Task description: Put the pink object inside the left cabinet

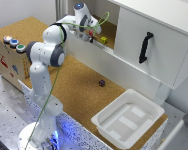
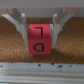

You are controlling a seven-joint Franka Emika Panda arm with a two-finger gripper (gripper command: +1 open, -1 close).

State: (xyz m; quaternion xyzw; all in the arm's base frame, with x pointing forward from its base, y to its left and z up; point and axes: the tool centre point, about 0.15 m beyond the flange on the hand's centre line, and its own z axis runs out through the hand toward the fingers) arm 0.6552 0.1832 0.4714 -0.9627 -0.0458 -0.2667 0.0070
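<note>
Pink cube carried into the open cabinet bay

The small pinkish-red lettered cube point(image 2: 40, 39) sits clamped between the pale fingers point(image 2: 21, 23), held over the cork-brown floor of the white-walled left cabinet bay point(image 1: 108, 34), probably so it can be set down beside the small yellow piece point(image 1: 103, 39).

Both views were soft and low in detail. The exterior view was evenly and brightly lit, with faint shadows on the cork-brown counter point(image 1: 74, 82) and a blue glow at the white robot arm's base point(image 1: 64, 131). The wrist view was dimmer, its white front ledge point(image 2: 42, 72) blurred.
</note>
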